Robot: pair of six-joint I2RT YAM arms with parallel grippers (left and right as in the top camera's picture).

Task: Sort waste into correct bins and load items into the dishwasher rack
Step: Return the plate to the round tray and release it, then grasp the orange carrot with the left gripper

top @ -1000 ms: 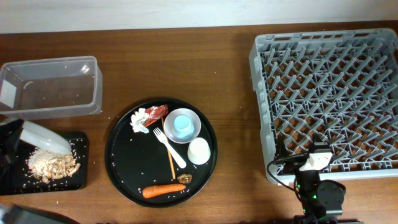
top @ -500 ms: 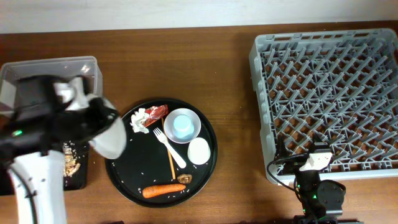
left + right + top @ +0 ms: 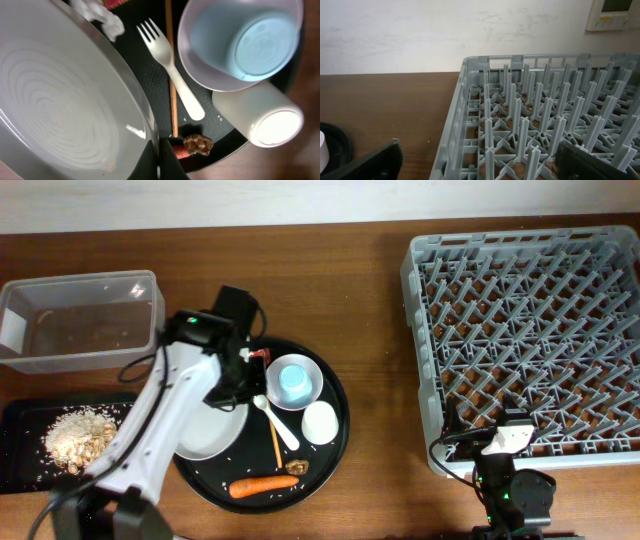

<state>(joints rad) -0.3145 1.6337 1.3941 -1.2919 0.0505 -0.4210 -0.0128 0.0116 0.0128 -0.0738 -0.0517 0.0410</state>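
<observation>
- Left gripper [image 3: 156,159] pinches the white plate [image 3: 210,435] by its rim over the round black tray [image 3: 324,462], a grip suited to slotting it into the dishwasher rack [image 3: 520,330]
- Right gripper [image 3: 480,162] hangs spread wide and empty at the rack's near edge

Overhead looks straight down; left wrist close above the tray [image 3: 145,75], right wrist level with rack [image 3: 466,100].

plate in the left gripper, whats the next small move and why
Probably set the plate down on the round black tray: the left gripper is shut on its rim, its face looks bare in the wrist view, and it is already over the tray.
</observation>
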